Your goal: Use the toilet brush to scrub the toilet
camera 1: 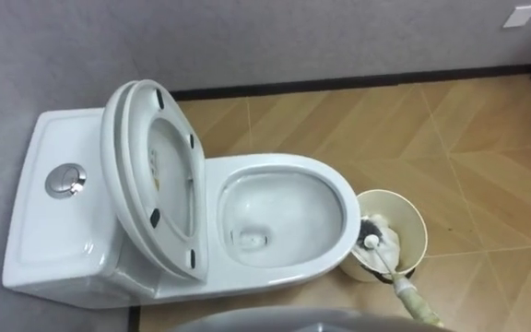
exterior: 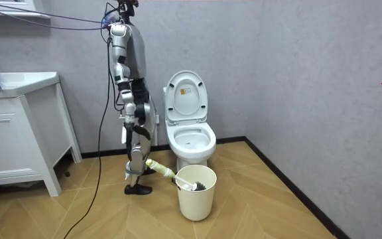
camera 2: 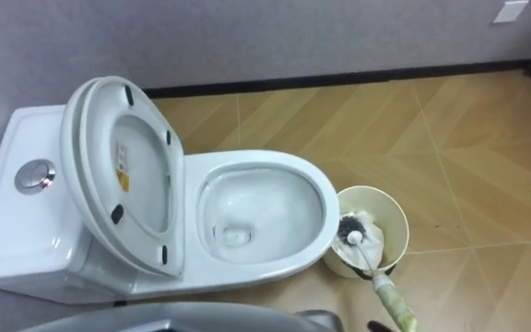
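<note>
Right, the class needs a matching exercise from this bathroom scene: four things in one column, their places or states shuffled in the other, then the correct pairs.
Things
1. toilet seat
2. flush button
3. brush head
4. bucket

Places or states
a. standing on the floor beside the bowl
b. set in the top of the tank
c. raised upright
d. down inside the bucket

Pairs: 1-c, 2-b, 3-d, 4-a
</note>
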